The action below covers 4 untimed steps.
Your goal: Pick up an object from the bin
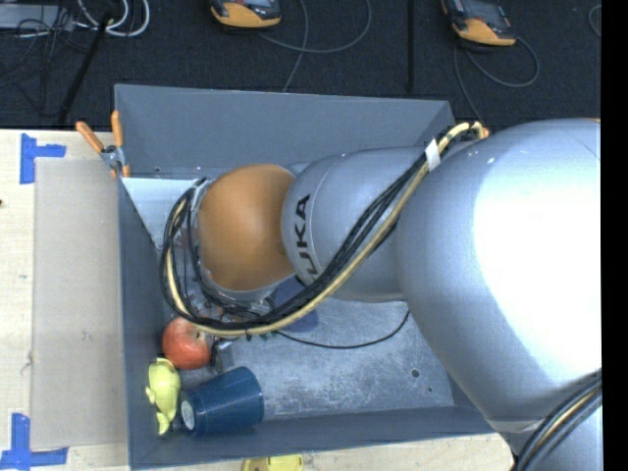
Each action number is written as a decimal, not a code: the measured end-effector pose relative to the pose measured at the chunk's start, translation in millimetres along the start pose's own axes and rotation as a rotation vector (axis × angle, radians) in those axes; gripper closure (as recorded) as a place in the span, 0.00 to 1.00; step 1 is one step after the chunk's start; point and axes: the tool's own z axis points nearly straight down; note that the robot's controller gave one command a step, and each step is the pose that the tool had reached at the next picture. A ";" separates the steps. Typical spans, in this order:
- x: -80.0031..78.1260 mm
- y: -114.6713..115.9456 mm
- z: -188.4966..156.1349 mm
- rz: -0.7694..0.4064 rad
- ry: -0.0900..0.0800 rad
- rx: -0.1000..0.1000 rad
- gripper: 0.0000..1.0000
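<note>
The grey metal bin [294,126] holds three loose things in plain sight, one of each kind: one red-orange apple [184,344], one yellow rubber toy [163,391] and one dark blue cup [226,401]. There is also one blue piece [299,320], mostly covered by the single silver arm [392,234], and its kind cannot be told. That makes four things in one bin.

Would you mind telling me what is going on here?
The KUKA arm reaches into the grey bin from the right, with its orange-covered wrist over the bin's left part. Just past the wrist, in the bin's corner, lie a red round fruit, a yellow toy and a dark blue cup on its side. None of the three is lifted.
</note>
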 end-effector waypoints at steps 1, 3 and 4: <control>0.0 -0.1 0.0 0.001 0.000 0.000 1.00; 8.6 -24.9 -89.9 -0.037 0.000 -0.001 1.00; 12.0 -34.5 -132.4 -0.051 0.007 -0.002 1.00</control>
